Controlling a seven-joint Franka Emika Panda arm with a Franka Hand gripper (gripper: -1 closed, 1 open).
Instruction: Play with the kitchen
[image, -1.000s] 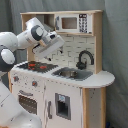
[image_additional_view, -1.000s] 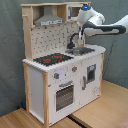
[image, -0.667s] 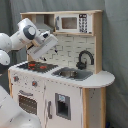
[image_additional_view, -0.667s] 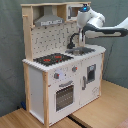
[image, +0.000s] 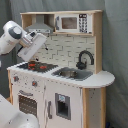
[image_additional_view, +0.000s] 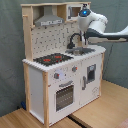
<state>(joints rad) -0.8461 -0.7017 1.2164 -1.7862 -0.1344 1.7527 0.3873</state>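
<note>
The arm (image: 22, 42) has pulled back from the kitchen's (image: 60, 95) backsplash.

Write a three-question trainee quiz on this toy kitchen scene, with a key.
1. True or false: the oven door of the kitchen hangs open.
2. In the first exterior view, what sits at the top of the kitchen beside the grey hood? A) microwave B) kettle C) clock
3. What fixture rises behind the sink?

Key: 1 false, it is closed. 2 A. 3 the black faucet.
</note>
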